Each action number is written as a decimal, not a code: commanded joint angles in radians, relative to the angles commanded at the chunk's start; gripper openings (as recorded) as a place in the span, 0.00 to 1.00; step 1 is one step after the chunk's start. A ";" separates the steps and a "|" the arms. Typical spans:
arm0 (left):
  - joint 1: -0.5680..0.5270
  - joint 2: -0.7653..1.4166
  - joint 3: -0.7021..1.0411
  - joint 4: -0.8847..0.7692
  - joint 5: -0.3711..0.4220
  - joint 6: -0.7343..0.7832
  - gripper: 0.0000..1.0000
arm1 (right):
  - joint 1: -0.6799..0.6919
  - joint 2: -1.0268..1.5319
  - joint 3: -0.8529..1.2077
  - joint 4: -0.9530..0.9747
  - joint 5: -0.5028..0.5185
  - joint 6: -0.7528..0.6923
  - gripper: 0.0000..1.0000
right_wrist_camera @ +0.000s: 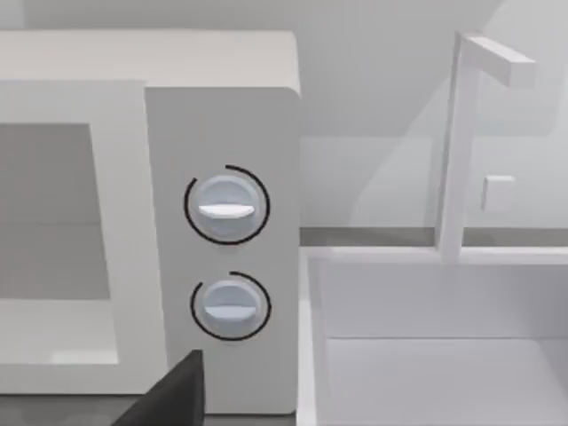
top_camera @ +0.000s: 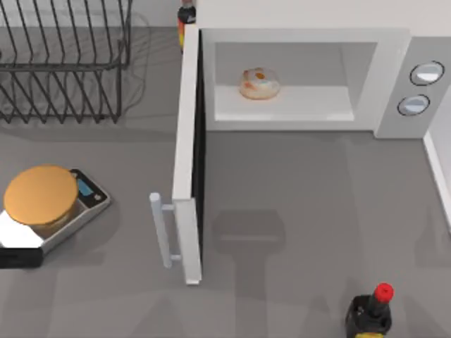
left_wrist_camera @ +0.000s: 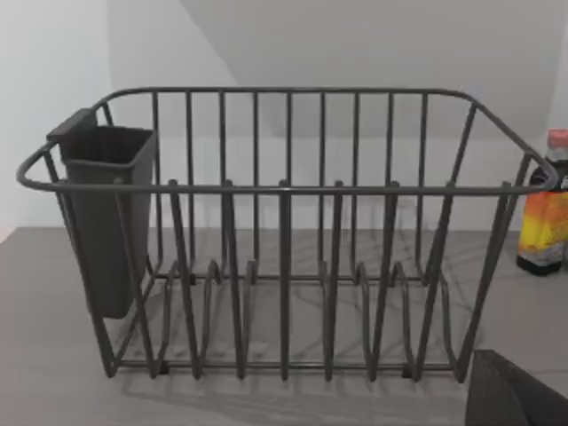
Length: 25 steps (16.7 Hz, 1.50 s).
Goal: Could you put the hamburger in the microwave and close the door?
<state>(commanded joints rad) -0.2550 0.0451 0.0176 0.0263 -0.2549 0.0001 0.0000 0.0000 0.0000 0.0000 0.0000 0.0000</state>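
Far left of the table, an orange disc (top_camera: 40, 195) sits on a scale (top_camera: 84, 201), with a wire rack (top_camera: 63, 70) behind it. Door (top_camera: 187, 162) stands wide open, swung out toward the table's front, handle (top_camera: 161, 229) facing left. Hamburger (top_camera: 260, 83) rests on the floor inside the microwave (top_camera: 380, 77), knobs (top_camera: 427, 73) to its right, a red-capped bottle (top_camera: 372, 310) at front right; cannot tell either gripper's state.

Our left tool (left_wrist_camera: 522, 398): dark charcoal piece, matte, angular. Straight upper edge slopes down from blunt corner; faint crease crosses its face. We cannot tell its full shape.

Our right tool (right_wrist_camera: 169, 395): near-black slab, matte, uniform tone. Slanted upper edge climbs to squared tip, then drops along straight vertical side. Surface plain on both pieces.
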 joint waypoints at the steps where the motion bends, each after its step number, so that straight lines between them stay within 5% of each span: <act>1: -0.035 -0.011 0.003 -0.014 -0.035 0.000 0.00 | 0.000 0.000 0.000 0.000 0.000 0.000 1.00; 5: -0.184 -0.063 0.014 -0.078 -0.184 -0.001 0.00 | 0.000 0.000 0.000 0.000 0.000 0.000 1.00; 9: -0.212 -0.077 0.017 -0.095 -0.212 -0.002 0.00 | 0.000 0.000 0.000 0.000 0.000 0.000 1.00; 12: -0.191 -0.064 0.010 -0.079 -0.191 -0.002 0.00 | 0.000 0.000 0.000 0.000 0.000 0.000 1.00; 18: -0.001 0.013 -0.029 0.039 -0.002 0.000 0.00 | 0.000 0.000 0.000 0.000 0.000 0.000 1.00; 25: -0.012 0.052 0.006 0.019 -0.003 -0.018 0.00 | 0.000 0.000 0.000 0.000 0.000 0.000 1.00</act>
<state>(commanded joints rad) -0.2669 0.0975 0.0233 0.0451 -0.2583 -0.0176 0.0000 0.0000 0.0000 0.0000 0.0000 0.0000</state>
